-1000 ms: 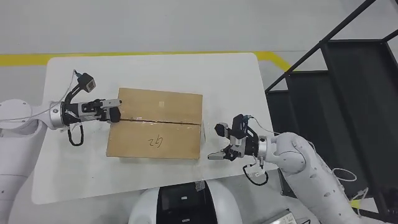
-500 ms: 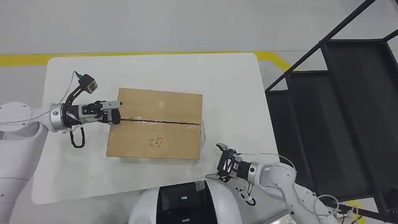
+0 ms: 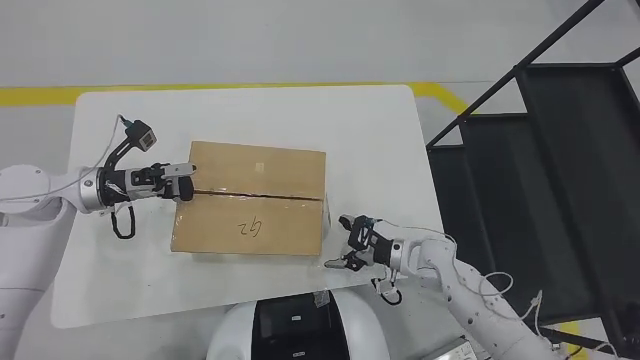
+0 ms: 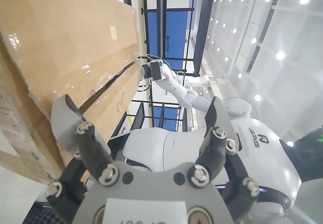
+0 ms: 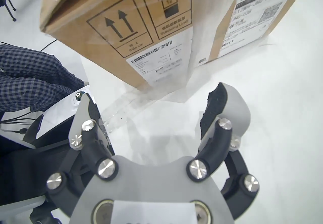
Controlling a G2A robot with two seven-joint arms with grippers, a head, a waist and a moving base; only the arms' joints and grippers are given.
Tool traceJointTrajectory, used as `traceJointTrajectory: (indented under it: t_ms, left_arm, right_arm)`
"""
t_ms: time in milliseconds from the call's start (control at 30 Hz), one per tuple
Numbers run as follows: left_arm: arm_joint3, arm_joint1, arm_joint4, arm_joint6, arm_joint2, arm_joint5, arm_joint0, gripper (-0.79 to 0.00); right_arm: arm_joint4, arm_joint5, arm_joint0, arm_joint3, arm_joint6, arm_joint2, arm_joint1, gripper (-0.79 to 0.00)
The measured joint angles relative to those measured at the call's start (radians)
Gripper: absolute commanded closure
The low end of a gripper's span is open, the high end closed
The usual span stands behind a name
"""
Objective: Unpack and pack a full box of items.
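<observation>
A closed brown cardboard box stands in the middle of the white table, its top flaps taped along a centre seam. My left gripper is open at the box's left end, one finger against the upper edge by the seam. My right gripper is open and empty, low over the table just off the box's near right corner. In the right wrist view the box end with arrows and labels faces my right gripper, and a loose strip of clear tape trails from the box's base onto the table.
The table's front edge lies just behind the right gripper. A dark metal shelf rack stands right of the table. A yellow floor line runs behind it. A person's checked sleeve shows beside the table edge.
My right arm swung down toward the table's front edge, then came back up to the box's near right corner. The left arm and the box have stayed put.
</observation>
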Motion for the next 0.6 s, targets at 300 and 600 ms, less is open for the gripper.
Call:
traceJointTrajectory:
  t_ms: [300,600]
  left_arm:
    - [-0.031,0.003,0.024,0.001,-0.006,0.019,0.011,-0.785]
    - [-0.050,0.005,0.041,0.001,-0.008,0.030,0.013,-0.785]
  right_arm:
    - [0.035,-0.022,0.123,0.155,-0.026,-0.070,-0.028,-0.668]
    - [0.055,-0.059,0.194,0.248,-0.032,-0.136,-0.052,0.000]
